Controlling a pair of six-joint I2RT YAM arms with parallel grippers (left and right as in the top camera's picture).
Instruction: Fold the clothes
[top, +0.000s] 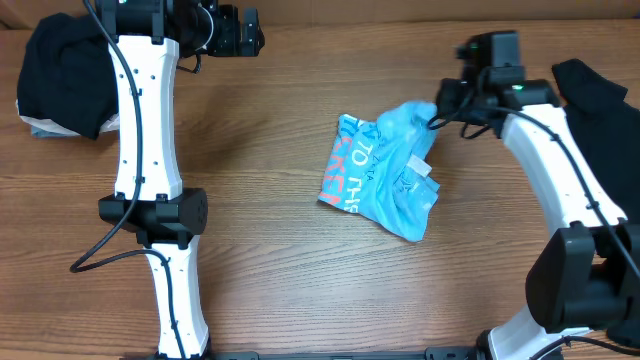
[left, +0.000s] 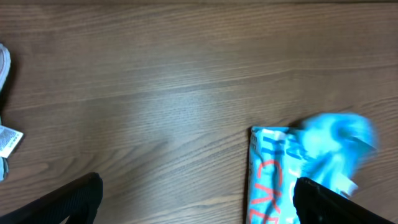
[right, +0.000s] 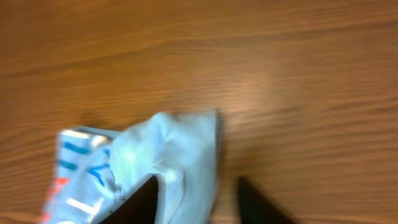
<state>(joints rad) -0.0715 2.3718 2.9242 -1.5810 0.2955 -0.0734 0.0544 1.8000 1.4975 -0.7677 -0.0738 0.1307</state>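
A light blue T-shirt (top: 385, 170) with white and coral-pink lettering lies crumpled right of the table's middle. My right gripper (top: 437, 108) is at the shirt's upper right corner. In the right wrist view its fingers (right: 198, 181) are apart, one finger on the pale blue cloth (right: 180, 149) and the other over bare wood, with the cloth's edge between them. My left gripper (top: 250, 35) hovers near the table's far edge, well left of the shirt. It is wide open (left: 198, 180) and empty, with the shirt (left: 292, 174) showing below its right finger.
A black garment (top: 65, 75) lies heaped at the far left corner, with a pale one (top: 35, 125) under it; that one's edge and tag show in the left wrist view (left: 9, 140). Another black garment (top: 600, 100) lies at the right edge. The table (top: 250, 200) is brown wood.
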